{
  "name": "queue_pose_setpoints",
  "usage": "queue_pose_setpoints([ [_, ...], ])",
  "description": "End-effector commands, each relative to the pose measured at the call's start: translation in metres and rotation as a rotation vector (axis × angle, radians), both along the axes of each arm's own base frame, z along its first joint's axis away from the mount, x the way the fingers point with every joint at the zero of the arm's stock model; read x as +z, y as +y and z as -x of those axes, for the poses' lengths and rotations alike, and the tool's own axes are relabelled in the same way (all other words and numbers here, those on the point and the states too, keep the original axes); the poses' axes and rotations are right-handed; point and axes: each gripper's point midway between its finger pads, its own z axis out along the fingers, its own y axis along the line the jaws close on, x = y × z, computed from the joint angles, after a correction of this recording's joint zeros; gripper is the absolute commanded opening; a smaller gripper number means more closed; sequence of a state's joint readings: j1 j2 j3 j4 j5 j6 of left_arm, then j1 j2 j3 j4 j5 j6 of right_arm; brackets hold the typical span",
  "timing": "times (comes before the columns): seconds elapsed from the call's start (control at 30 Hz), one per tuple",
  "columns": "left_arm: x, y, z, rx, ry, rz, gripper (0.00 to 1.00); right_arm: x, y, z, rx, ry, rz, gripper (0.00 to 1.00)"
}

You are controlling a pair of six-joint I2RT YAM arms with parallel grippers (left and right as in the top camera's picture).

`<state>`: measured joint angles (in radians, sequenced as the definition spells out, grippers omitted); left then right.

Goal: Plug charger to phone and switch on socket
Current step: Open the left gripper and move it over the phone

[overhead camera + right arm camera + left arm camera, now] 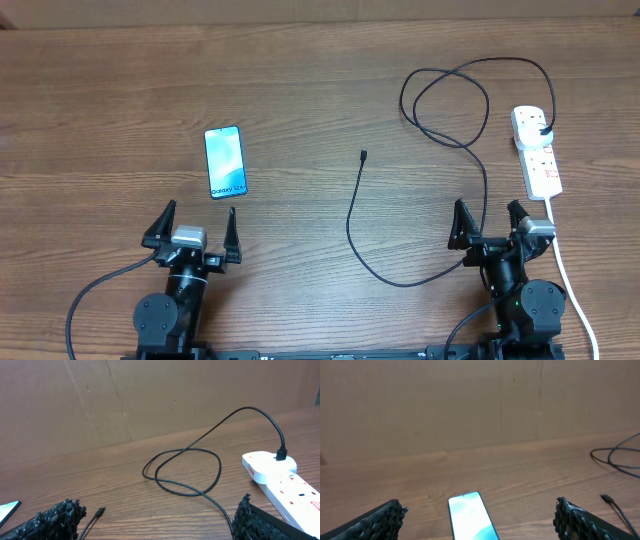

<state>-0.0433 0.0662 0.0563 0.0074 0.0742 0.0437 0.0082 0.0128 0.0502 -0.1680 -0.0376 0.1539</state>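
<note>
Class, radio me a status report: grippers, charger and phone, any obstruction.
Left gripper open, empty, near phone. Right gripper open, empty, by socket. Charger plugged into socket, tip lying apart from phone. Nothing between them.

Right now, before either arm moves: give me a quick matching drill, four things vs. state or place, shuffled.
Things:
1. phone
2. cable tip
3. power strip
4. left hand

States or places:
A. white, far right
B. lying loose, plugged into nothing
C. open, empty
D. face up, screen lit blue

Pairs: 1-D, 2-B, 3-A, 4-C
</note>
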Motion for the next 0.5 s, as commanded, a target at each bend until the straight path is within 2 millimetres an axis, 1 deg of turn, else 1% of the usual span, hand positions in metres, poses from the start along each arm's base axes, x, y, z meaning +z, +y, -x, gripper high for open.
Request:
queue_pose_setpoints([
  [0.0,0.033,0.005,-0.001,0.024,-0.029,0.015,1.0,0.001,0.002,0.0,0.007,-0.011,-0.002,1.0],
  [0.1,0.051,0.004,-0.008,0.022,-0.01,0.014,1.0,0.001,0.002,0.0,0.007,-0.011,-0.002,1.0],
  [0.23,0.076,-0.004,-0.024,-0.023,0.05,0.012,1.0,0.001,0.002,0.0,0.007,-0.011,-0.002,1.0],
  [0.33,0.089,-0.01,-0.041,-0.05,0.115,0.013,1.0,0.001,0.002,0.0,0.007,-0.011,-0.002,1.0],
  [0.47,0.104,-0.018,-0.068,-0.088,0.213,0.016,0.99,0.001,0.002,0.0,0.007,-0.011,-0.002,1.0],
])
